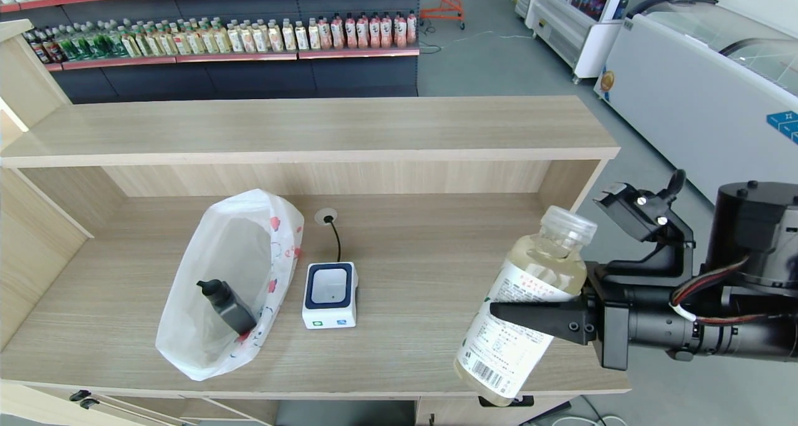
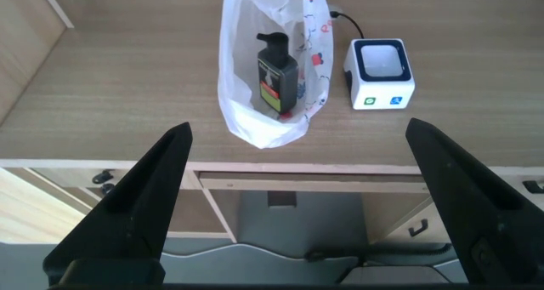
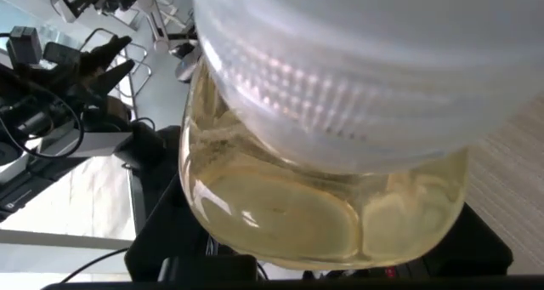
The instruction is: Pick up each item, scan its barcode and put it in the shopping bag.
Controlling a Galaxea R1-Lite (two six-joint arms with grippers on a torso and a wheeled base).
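Nearest, at the right front corner of the tabletop (image 1: 411,276), the right hand (image 1: 508,314) is clamped around the middle of a clear bottle (image 1: 508,351) of pale yellow drink. The bottle hangs tilted over the tabletop's edge, its clear cap leaning up and away to the right. Its base is low toward the front, and the barcode on the white label near the base faces outward. From the wrist, the liquid shows yellow through the bottle's shoulder, right under the ribbed cap. The left hand (image 2: 297,130) is held off the front edge of the tabletop with its two dark fingers (image 2: 136,205) spread wide and nothing between them. Farther in, on the left half of the tabletop, a white shopping bag (image 1: 181,326) with small red prints lies with its mouth open. A dark pump bottle (image 1: 227,304) is inside it, leaning against the bag's wall. Just beside the bag, on its right, sits a white scanner (image 1: 330,295) with a dark-framed window facing up. A black cable (image 1: 336,239) runs from its back to a round hole at the rear of the tabletop. Beyond that rises the counter's raised wooden ledge (image 1: 312,126). Behind it are store shelves (image 1: 249,55) lined with drink bottles, and white chest freezers (image 1: 686,101) stand off to the right.
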